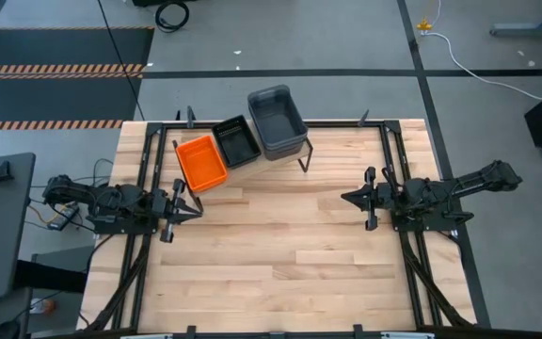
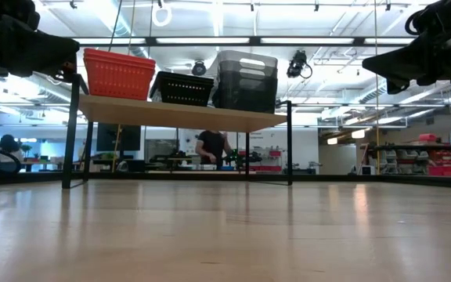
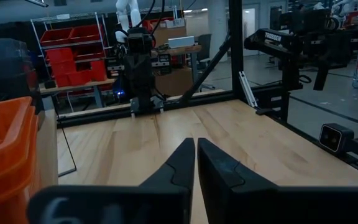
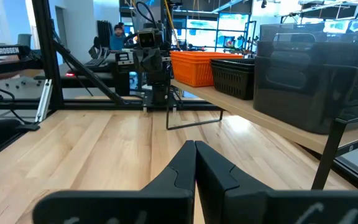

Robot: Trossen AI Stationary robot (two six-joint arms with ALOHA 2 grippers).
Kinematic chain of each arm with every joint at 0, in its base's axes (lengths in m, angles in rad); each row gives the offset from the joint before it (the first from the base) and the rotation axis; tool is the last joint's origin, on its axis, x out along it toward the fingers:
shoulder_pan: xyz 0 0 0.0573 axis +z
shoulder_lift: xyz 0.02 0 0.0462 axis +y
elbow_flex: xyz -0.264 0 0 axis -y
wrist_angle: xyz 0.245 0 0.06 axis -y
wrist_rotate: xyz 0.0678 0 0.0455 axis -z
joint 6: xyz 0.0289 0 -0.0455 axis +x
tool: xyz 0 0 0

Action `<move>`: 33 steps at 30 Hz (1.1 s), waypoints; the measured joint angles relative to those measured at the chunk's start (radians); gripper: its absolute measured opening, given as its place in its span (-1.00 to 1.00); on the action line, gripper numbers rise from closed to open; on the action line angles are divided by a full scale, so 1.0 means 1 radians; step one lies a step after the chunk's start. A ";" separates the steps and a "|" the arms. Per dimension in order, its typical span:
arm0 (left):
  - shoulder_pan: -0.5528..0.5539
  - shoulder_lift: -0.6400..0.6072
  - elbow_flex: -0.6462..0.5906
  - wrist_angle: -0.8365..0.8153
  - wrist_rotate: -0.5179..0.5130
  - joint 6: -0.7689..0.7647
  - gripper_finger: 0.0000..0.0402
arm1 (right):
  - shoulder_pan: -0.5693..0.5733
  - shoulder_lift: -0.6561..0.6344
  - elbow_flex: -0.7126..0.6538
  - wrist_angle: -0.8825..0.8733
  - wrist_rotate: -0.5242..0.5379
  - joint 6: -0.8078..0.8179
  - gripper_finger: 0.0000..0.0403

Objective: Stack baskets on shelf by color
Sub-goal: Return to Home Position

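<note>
Left claw (image 1: 198,209) seemingly clear of shelf (image 2: 180,114) edge

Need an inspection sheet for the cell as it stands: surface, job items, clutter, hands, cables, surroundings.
Surface: wooden tabletop, bare between the arms.
Job's things: orange baskets, black baskets and grey baskets side by side on the shelf at the far edge.
Clutter: nothing seen.
Hands: left hand and right hand shut, empty, facing each other, apart from the shelf.
Cables: white cable on the floor; wires by the left arm's base.
Surroundings: person far behind the shelf.
</note>
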 joint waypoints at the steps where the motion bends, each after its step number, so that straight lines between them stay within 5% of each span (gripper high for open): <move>1: 0.000 0.000 0.000 0.000 0.000 0.000 -0.86 | 0.000 0.000 0.000 0.000 0.000 0.000 -0.94; 33: 0.000 0.000 0.000 0.000 0.000 0.000 -0.87 | 0.000 0.000 0.000 0.000 0.000 0.000 -0.94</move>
